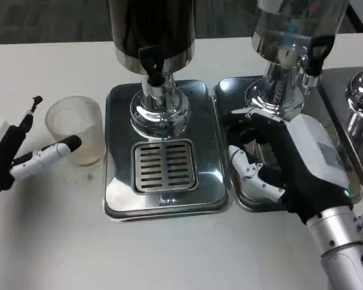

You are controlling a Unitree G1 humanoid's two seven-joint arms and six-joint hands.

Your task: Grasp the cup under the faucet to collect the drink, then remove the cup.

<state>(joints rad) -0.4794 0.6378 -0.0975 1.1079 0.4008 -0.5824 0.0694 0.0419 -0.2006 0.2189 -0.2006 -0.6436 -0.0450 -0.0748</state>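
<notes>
- Head view shows no brand, label or readable writing on any of the machines or on the cup.
- One frosted plastic cup (76,128) stands upright on the white table (169,254) at about nine o'clock from the middle dispenser's drip tray (164,151); whether it holds any drink cannot be told through its cloudy wall.
- Left hand (15,154) reaches in from the eight o'clock edge, fingers spread; one white finger with a black tip lies against the cup's near side, another points up just beside the rim, and the cup is not enclosed.
- Three drink dispensers stand in a row: a dark-tanked one (152,30) at twelve o'clock with a black faucet (152,63) over a slotted grate (164,166), a clear-tanked one (290,36) at two o'clock, and part of a third (360,96) at three o'clock.
- No cup stands on the grate under the middle faucet.
- Right hand (278,169) rests over the second dispenser's tray at four o'clock, fingers curled down toward it; I cannot tell whether it holds anything.
</notes>
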